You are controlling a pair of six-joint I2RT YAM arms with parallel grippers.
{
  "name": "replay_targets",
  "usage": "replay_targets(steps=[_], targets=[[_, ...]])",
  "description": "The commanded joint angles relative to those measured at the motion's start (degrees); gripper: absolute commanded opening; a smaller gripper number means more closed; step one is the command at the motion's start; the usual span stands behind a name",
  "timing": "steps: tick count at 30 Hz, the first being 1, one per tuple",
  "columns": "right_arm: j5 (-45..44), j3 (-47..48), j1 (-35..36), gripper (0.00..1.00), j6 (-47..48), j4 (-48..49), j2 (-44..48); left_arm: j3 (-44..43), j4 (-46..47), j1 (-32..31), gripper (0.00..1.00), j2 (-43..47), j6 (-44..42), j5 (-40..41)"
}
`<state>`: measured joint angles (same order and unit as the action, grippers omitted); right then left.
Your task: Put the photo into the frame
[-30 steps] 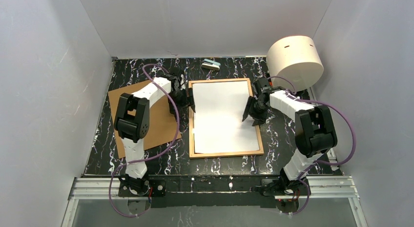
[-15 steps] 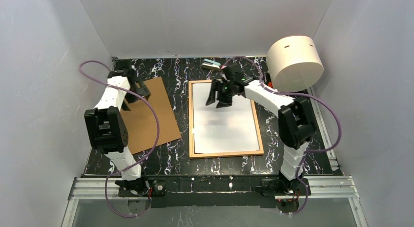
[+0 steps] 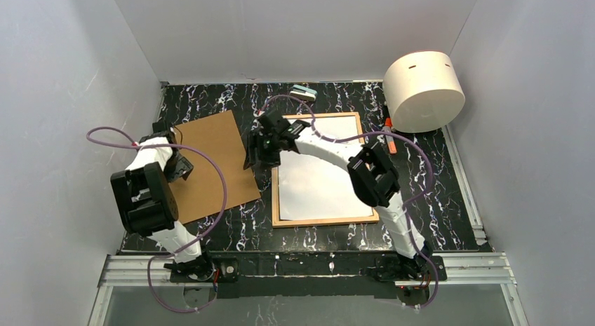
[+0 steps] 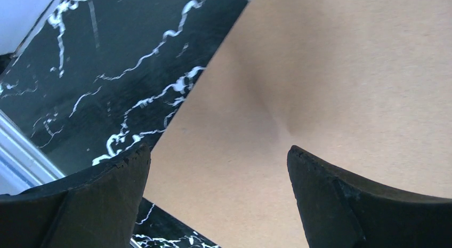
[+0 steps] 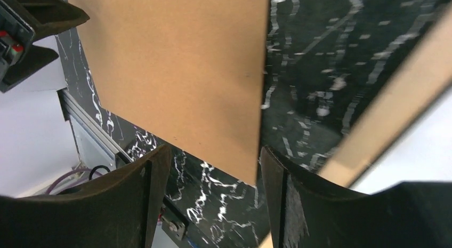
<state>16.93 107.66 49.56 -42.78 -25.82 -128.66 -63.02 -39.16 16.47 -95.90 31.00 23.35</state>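
The frame [image 3: 326,220], thin light-wood edging, lies flat mid-table. The photo [image 3: 319,189] rests inside it, plain white back up. My right arm reaches across the frame's far left corner. Its gripper [image 3: 256,155] is open above the right edge of the brown cardboard board [image 3: 217,158]. In the right wrist view the right gripper [image 5: 212,148] straddles the board's edge [image 5: 256,152] without gripping it, and the frame's edging [image 5: 373,125] runs at the right. My left gripper [image 3: 178,165] hovers wide open over the board's left side; between the left gripper's [image 4: 217,148] fingertips I see mostly the cardboard [image 4: 330,82] and a little of the table.
A big white cylinder [image 3: 424,87] stands at the back right. An orange marker [image 3: 388,140] lies beside the frame's right edge. A small grey-green object [image 3: 304,93] sits at the back. White walls close in the black marbled table [image 3: 435,193].
The right arm swung left from the frame's right edge, across the photo, to the cardboard's right edge. The left arm pulled away from the frame to the cardboard's left side and opened wide.
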Motion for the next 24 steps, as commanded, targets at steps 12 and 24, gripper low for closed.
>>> replay_targets(steps=[12, 24], targets=[[-19.9, 12.3, 6.7, 0.73, -4.9, -7.4, -9.5, 13.4, 7.2, 1.6, 0.98, 6.7, 4.1, 1.8], [-19.8, 13.9, 7.6, 0.73, -4.2, -9.5, -13.7, 18.0, 9.3, 3.2, 0.98, 7.1, 6.6, 4.7]])
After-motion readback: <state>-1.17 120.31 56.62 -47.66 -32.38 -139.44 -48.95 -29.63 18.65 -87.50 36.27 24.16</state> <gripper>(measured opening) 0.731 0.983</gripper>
